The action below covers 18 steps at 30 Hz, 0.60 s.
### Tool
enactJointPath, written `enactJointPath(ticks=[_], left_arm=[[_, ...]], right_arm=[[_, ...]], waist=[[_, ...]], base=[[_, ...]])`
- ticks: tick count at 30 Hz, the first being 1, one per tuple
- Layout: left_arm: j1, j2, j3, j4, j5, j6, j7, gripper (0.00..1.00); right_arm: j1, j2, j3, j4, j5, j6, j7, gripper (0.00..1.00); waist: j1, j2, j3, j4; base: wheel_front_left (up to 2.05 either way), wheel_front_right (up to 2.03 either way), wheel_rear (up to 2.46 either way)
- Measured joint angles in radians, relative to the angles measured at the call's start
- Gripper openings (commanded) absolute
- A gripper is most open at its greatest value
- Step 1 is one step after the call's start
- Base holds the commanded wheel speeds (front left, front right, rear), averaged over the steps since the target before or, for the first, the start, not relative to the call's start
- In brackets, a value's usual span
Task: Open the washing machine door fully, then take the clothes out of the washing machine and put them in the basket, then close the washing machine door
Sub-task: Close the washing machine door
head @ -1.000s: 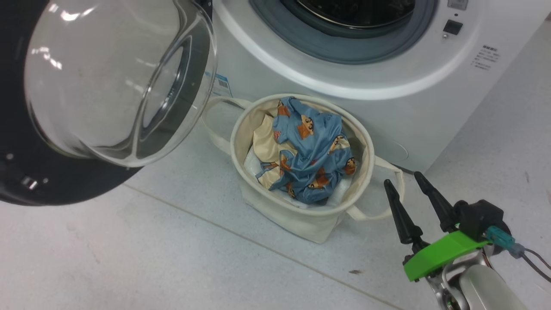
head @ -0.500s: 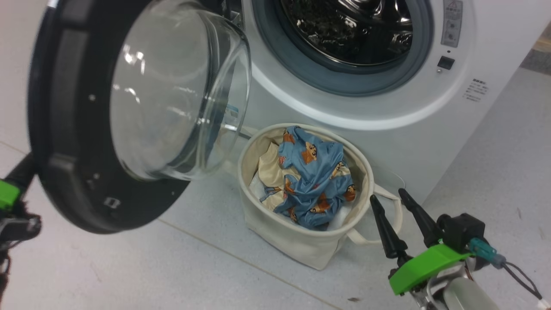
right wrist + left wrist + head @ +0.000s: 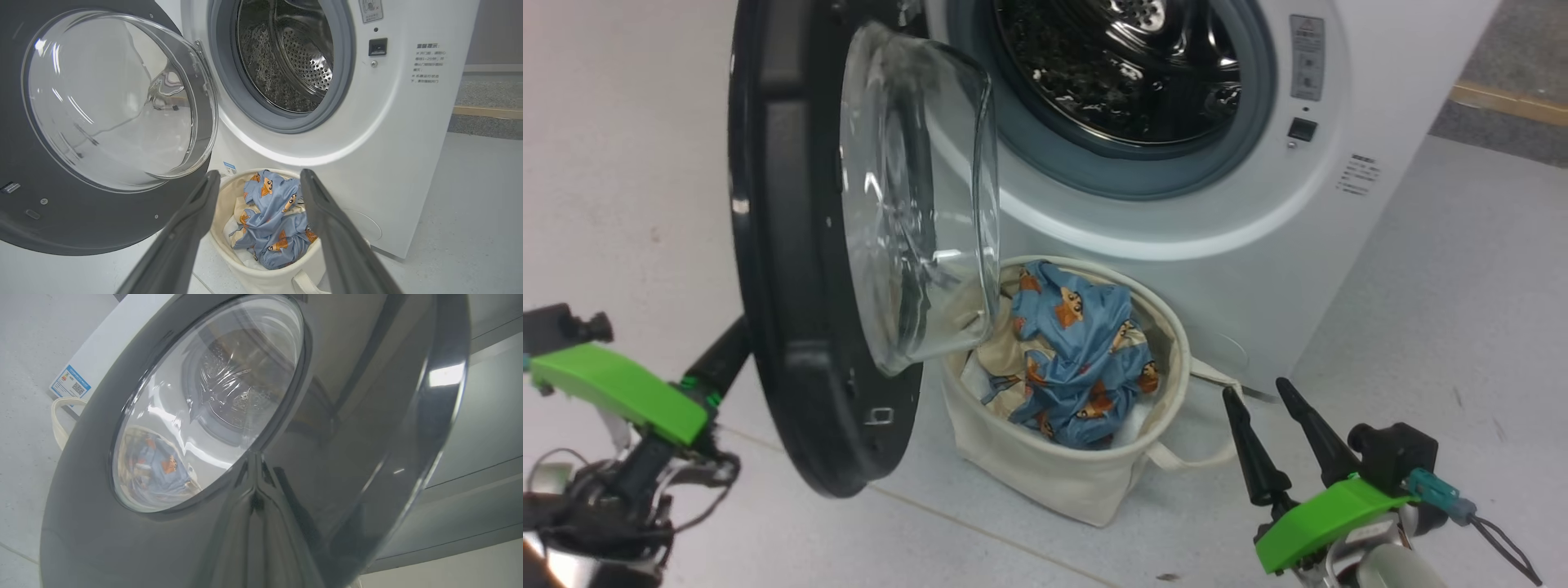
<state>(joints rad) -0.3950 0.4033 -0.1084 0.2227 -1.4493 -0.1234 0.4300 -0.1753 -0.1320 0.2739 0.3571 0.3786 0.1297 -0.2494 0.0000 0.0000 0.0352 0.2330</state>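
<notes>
Pale grey floor (image 3: 1421, 343) runs under everything, crossed by a thin seam at 7 o'clock of the basket. The washing machine door (image 3: 792, 343) stands swung out at 9 o'clock of the drum mouth. It is nearly edge-on in the head view, and the frame cuts off its top. Its glass dome (image 3: 915, 212) bulges toward the machine and veils the basket's rim on that side.

The washing machine (image 3: 1258, 269) is also cut off at the top, so the steel drum (image 3: 1111, 73) shows in part, dark with glints. At 6 o'clock of the mouth, just in front of the machine, sits the basket (image 3: 1045, 482). The clothes (image 3: 1070, 359) are bunched inside it, blue printed fabric on top and a cream piece at its 9 o'clock, half blurred by the glass.

The left gripper (image 3: 255, 477) lies at 8 o'clock of the door. In the head view its fingertips are hidden behind the black rim. In the left wrist view its fingers are pressed together into one glossy shape before the door's outer face, hard to separate from their reflection. Whether the tips touch the door I cannot tell.

The right gripper (image 3: 1256, 388) hangs at 4 o'clock of the basket, near a loop handle (image 3: 1201, 425), with its fingers spread apart.
</notes>
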Motion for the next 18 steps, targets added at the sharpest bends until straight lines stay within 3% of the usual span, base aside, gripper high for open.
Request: enactJointPath(ticks=[11,18], left_arm=[[0.018,-0.08,-0.087,-0.029,0.047,0.0,-0.077,0.0],[0.015,-0.101,-0.131,-0.044,0.066,0.0,-0.108,0.0]], right_arm=[[0.002,0.012,-0.013,-0.015,-0.001,0.0,0.0,1.0],[0.002,0.012,-0.028,-0.027,-0.007,0.0,0.0,1.0]], waist=[[0.0,0.0,-0.002,-0.096],[0.0,0.0,0.015,-0.181]], base=[[0.0,0.0,0.0],[0.0,0.0,0.0]])
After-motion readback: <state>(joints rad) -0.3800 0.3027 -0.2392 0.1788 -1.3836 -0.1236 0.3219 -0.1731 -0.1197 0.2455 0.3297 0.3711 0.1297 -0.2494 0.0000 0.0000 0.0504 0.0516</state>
